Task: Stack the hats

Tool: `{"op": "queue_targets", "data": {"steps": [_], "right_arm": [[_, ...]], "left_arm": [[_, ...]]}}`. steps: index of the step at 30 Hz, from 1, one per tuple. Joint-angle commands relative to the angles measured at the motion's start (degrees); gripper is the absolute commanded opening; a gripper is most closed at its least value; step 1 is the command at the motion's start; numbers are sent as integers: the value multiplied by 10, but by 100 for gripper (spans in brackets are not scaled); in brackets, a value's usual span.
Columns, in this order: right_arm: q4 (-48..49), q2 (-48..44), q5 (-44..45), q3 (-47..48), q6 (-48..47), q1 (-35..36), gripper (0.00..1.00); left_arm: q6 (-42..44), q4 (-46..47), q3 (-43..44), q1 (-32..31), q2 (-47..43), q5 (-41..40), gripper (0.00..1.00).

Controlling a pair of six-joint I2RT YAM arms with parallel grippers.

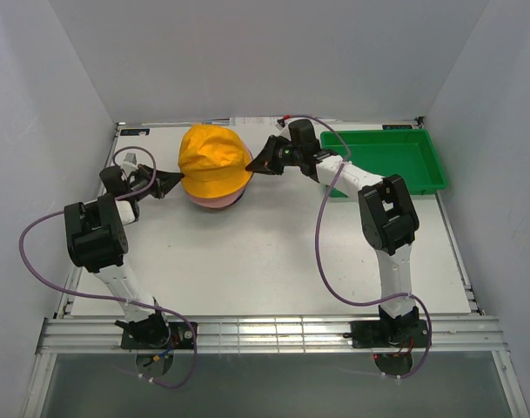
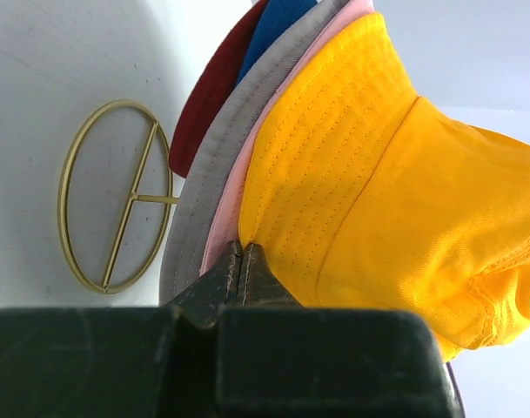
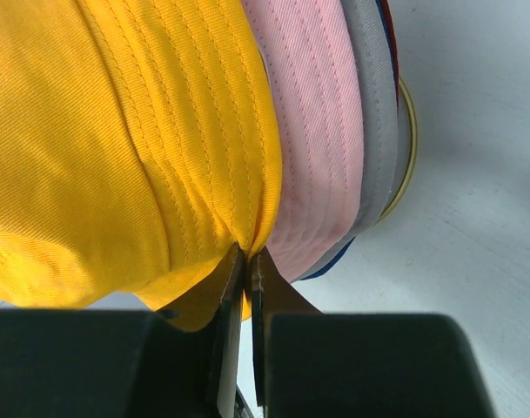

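The yellow-orange hat lies on top of a pile of hats at the back middle of the table. Under it the pink hat shows as a rim. In the left wrist view the dark red, blue, grey and pink brims fan out beneath the yellow-orange hat. My left gripper is shut on the yellow-orange brim at its left edge. My right gripper is shut on the same brim at its right edge.
A green plastic tray stands at the back right. A thin wire ring lies on the table under the pile; the same ring's edge shows under the pile in the right wrist view. White walls close in the table.
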Motion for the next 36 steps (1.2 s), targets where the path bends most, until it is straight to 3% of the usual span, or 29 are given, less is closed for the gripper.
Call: {"op": "queue_targets", "data": {"steps": [1, 20, 36], "right_arm": [[-92, 22, 74, -5, -65, -11, 8], [-204, 17, 197, 19, -173, -14, 8], [-245, 38, 239, 32, -204, -13, 8]], "left_arm": [[66, -95, 8, 14, 3, -62, 0], [196, -302, 86, 25, -11, -150, 0], [230, -381, 118, 26, -5, -195, 0]]}}
